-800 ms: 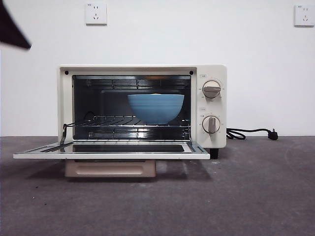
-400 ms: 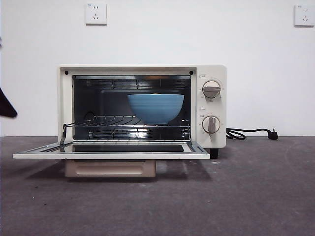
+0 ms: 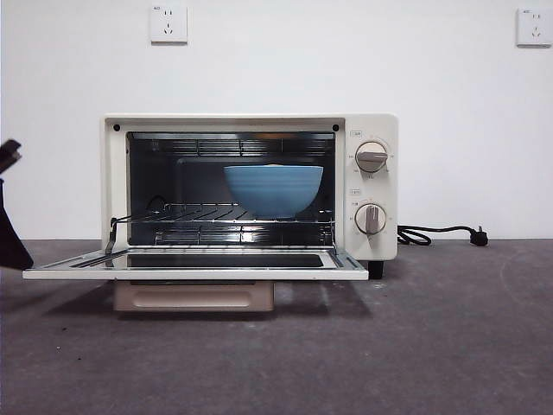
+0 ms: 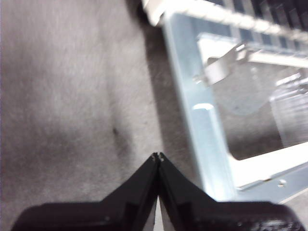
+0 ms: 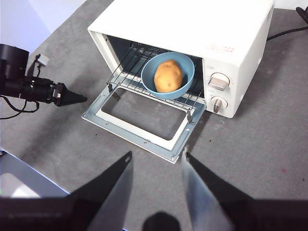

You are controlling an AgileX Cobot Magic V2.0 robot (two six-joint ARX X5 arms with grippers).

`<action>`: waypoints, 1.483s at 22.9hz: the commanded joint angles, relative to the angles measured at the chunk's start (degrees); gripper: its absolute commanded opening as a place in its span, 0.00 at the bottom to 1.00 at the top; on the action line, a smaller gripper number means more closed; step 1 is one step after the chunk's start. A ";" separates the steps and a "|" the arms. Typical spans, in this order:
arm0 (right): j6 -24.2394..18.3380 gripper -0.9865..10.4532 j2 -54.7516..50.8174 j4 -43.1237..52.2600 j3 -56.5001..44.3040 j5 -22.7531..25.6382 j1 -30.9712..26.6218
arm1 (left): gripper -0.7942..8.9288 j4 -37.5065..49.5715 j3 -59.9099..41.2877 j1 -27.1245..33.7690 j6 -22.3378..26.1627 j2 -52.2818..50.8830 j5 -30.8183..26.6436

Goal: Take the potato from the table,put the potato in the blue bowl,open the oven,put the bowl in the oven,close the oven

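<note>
So we're nearly done here: the potato [image 5: 168, 76] sits in the blue bowl [image 5: 168, 75], and the bowl is on the rack inside the oven [image 5: 192, 33], toward the knob side. The door [image 3: 195, 264] is dropped flat open over the worktop [image 3: 432, 346], so closing it is all that's left. Our left gripper [image 4: 158, 156] is pressed together, empty, just beside the door's far-from-knobs edge. Right gripper [image 5: 155, 159] hangs spread, well back
</note>
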 commanded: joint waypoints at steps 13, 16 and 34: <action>-0.26 0.23 -0.11 0.15 0.00 0.00 0.09 | 0.07 3.17 -0.50 -6.14 1.05 6.25 1.40; -0.26 0.23 -0.11 0.15 0.00 0.02 0.09 | 0.07 3.23 -0.50 -6.16 0.79 6.25 2.47; -0.24 0.23 -0.11 0.09 0.00 0.13 0.09 | 0.07 17.84 -0.39 -4.33 -12.33 6.08 16.46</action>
